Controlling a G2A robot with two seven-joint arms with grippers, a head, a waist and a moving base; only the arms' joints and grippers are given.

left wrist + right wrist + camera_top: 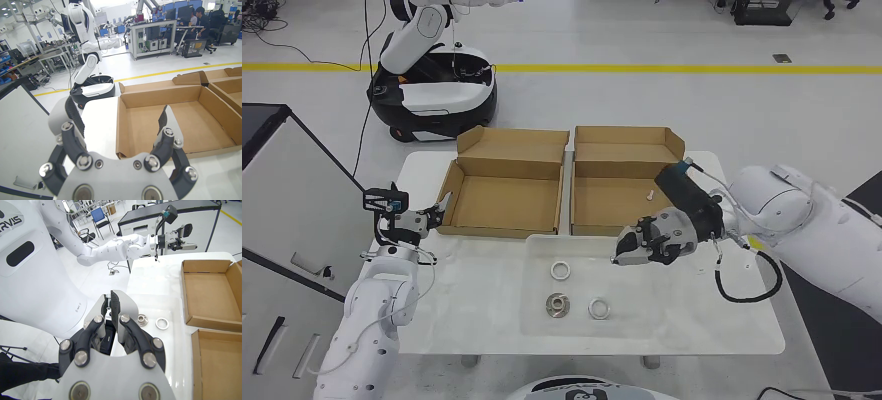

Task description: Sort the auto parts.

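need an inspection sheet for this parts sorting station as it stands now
surface: white table, shallow white tray on it, on the robot's side of the boxes
job's things: left box and right box, open, side by side; in the tray a ring, a second ring and a flanged part; a threaded metal part in the right gripper
clutter: small white piece in the right box, kind unclear
grippers: left gripper open, holding nothing, beside the left box; right gripper shut on the threaded metal part, over the tray
cables: black cable loop hanging at the right arm
surroundings: another white robot and a yellow floor line beyond the table
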